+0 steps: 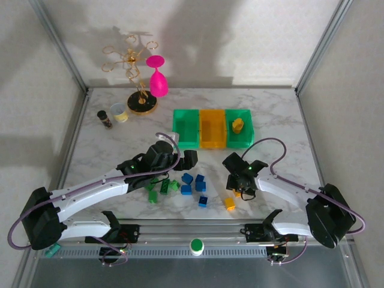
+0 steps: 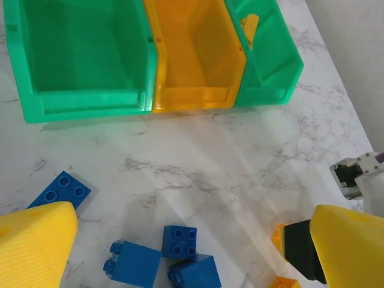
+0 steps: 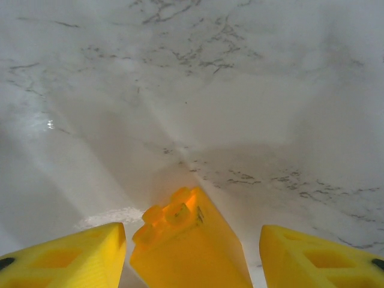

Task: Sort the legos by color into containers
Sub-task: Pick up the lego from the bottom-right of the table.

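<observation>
Item: a yellow-orange lego [image 3: 180, 240] is lying on the counter [image 3: 198, 90], between the fingers of my right gripper [image 3: 191, 230].
Long axis: it is running roughly in line with my fingers. The studded end is pointing away from my wrist and the long flanks are facing the pads.
Offset: the lego is sitting nearer the finger at the left of my wrist view [image 3: 72, 258] than the other finger [image 3: 318, 258]. A thin gap is showing on one side and a wider one on the other, and neither pad appears to be touching.
Right gripper state: it is standing open, straddling the lego and gripping nothing.
Nearer arm: the right one. My left gripper [image 1: 189, 158] is hanging well apart, over the blue legos [image 2: 180, 240].
Left gripper state: its jaws are spread wide and it is carrying nothing.
Destination: the yellow-orange container [image 1: 212, 128] is sitting between the left green container [image 1: 186, 127] and the right green container [image 1: 242, 139]. It is lying beyond my right gripper and to its left.
Other stock: green legos [image 1: 159, 189] are lying beside the blue ones, and a second yellow-orange lego [image 1: 230, 204] is lying near my right gripper.
Next move, as I am judging it: closing on the flanks, after centring slightly so both pads meet together.
Bystanders: a pink glass [image 1: 157, 75], a clear cup [image 1: 119, 112] and a dark jar [image 1: 105, 119] are standing at the far left.
</observation>
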